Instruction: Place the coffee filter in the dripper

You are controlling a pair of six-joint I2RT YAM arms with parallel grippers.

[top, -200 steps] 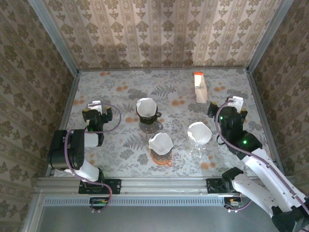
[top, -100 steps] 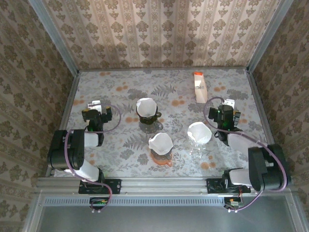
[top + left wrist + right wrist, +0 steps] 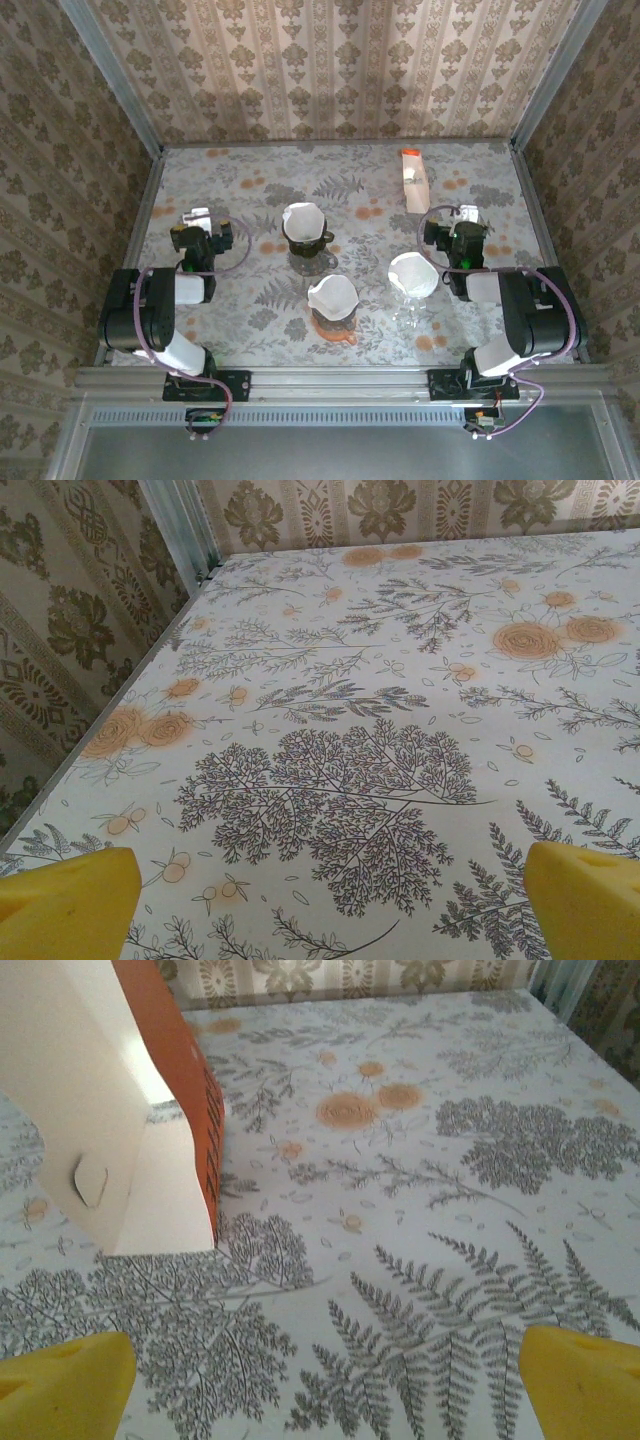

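Ahead of your left gripper (image 3: 325,910) the floral tabletop (image 3: 400,680) lies open right to the back wall (image 3: 400,510) — only the metal corner post (image 3: 185,530) and the side wall (image 3: 60,630) close it off on the left. Your right gripper (image 3: 320,1380) has an orange-and-white carton (image 3: 60,1090) standing just ahead on its left; right of the carton the surface is open. Mid-table, between the arms, stand the black dripper (image 3: 306,240), orange dripper (image 3: 333,310) and glass dripper (image 3: 412,285) — the glass dripper nearest your right gripper.

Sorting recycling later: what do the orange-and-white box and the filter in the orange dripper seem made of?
Box: probably matte cardboard, given its flat folded panels and a punched tab. Filter: apparently thin white paper, given its wavy, crumpled rim.
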